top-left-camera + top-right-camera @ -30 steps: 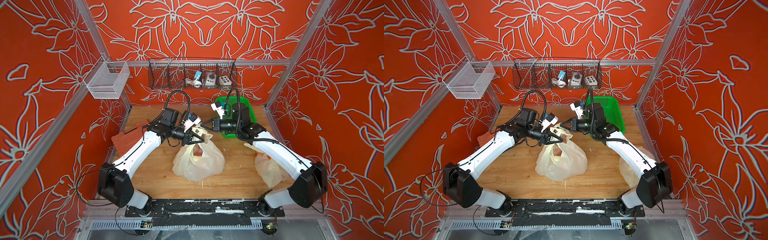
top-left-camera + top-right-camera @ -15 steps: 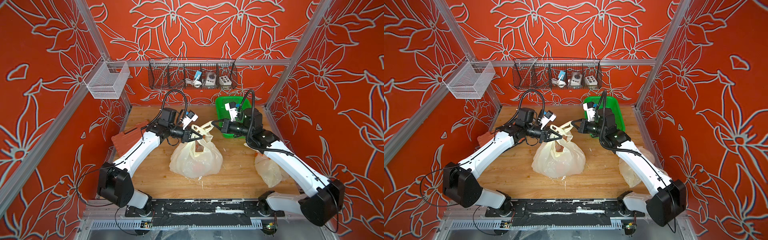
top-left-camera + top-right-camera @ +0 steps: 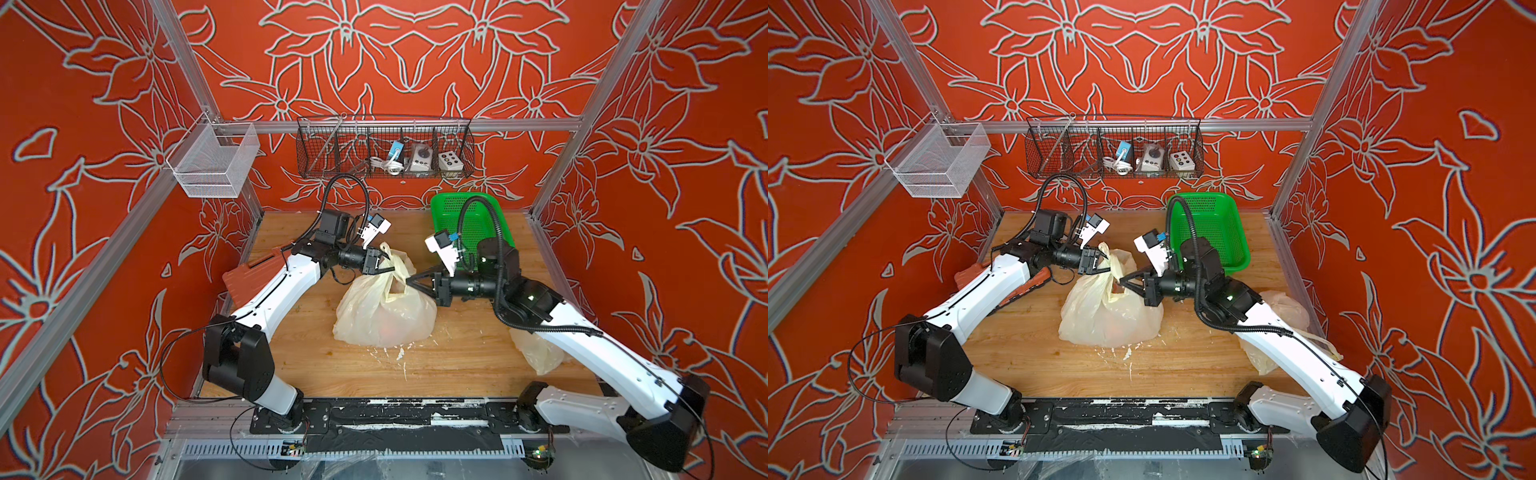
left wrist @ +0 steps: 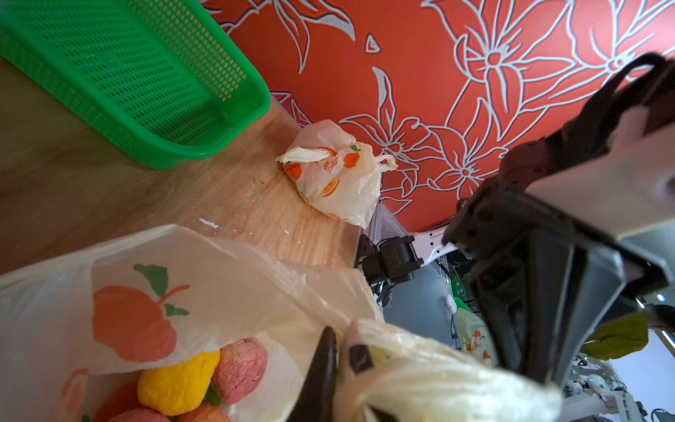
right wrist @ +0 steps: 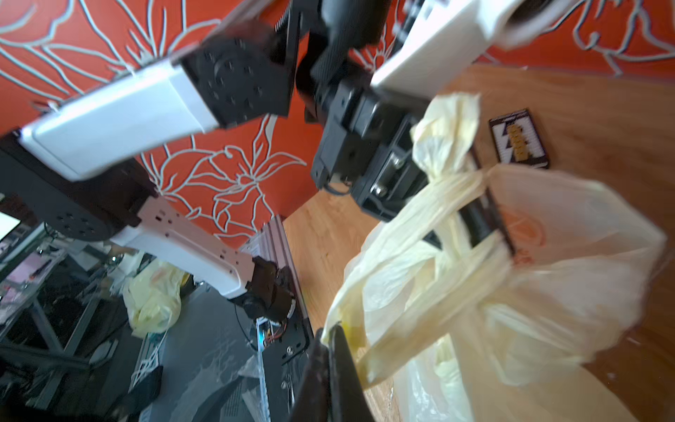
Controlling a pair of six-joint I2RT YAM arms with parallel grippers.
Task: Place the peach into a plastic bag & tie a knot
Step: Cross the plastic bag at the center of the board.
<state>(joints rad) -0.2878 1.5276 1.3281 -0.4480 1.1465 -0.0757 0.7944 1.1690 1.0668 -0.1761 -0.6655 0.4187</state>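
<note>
Cream bag (image 3: pixel 384 309) | right jaws back down, pinching handle loop (image 5: pixel 383 277)

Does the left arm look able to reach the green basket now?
Probably not yet: the left gripper is shut on a handle of the bag, and the right arm stands between it and the green basket.

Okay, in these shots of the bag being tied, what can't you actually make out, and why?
- Knot: motion blur in the right wrist view, too small in both top views; tightness unclear.
- Fruit in the bag: partly cut off by the frame edge in the left wrist view.
- Second bag: partly under the right arm in both top views.
</note>
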